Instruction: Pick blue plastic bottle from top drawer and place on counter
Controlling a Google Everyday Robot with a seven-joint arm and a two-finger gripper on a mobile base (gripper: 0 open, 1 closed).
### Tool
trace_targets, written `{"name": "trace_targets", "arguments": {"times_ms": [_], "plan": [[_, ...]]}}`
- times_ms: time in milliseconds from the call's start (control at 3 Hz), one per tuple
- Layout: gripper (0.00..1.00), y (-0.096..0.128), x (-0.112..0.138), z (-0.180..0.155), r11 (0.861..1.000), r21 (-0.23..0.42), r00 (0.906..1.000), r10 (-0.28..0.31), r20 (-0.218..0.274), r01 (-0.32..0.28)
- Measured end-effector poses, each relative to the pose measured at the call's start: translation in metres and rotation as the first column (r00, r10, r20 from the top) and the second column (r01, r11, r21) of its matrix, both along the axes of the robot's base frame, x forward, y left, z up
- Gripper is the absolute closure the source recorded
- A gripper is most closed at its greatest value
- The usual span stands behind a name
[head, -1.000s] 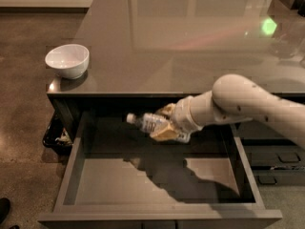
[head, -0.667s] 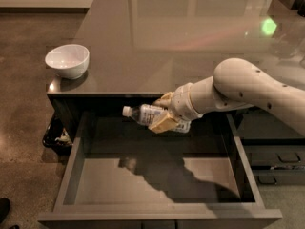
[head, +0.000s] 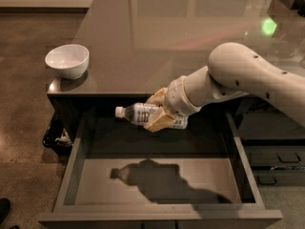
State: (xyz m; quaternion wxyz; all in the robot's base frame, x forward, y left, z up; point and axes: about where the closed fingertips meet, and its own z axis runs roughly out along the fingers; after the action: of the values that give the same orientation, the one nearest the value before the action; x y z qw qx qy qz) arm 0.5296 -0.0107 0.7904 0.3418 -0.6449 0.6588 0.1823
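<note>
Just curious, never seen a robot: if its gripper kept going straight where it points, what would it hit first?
The gripper, shut on the bottle, points down and left in the picture above the open drawer. Probably the drawer's bottom comes first, though depth is unclear and it might hit the left wall instead.

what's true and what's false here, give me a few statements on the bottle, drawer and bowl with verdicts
1. The end effector grips the blue plastic bottle in the air above the open top drawer. True.
2. The blue plastic bottle stands upright on the counter. False: it is held roughly on its side, off every surface, just in front of the counter's front edge.
3. A white bowl sits on the counter near a front corner. True.
4. The top drawer is shut. False: it is pulled out, and its bottom shows only the shadow of the arm and bottle.
</note>
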Motion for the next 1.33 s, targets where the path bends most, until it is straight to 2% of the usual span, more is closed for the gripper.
{"name": "trace_targets", "arguments": {"times_ms": [333,667,1000,1333], "plan": [[1.0,-0.011,-0.024,0.024,1.0,-0.032,0.9999,0.001,-0.015,-0.001],[1.0,-0.021,-0.047,0.071,0.997,-0.071,0.9988,-0.014,0.047,0.017],[1.0,-0.032,-0.022,0.107,0.991,-0.128,0.9834,-0.012,0.181,0.036],[1.0,-0.048,0.029,0.122,0.976,-0.206,0.9571,-0.011,0.29,0.074]]}}
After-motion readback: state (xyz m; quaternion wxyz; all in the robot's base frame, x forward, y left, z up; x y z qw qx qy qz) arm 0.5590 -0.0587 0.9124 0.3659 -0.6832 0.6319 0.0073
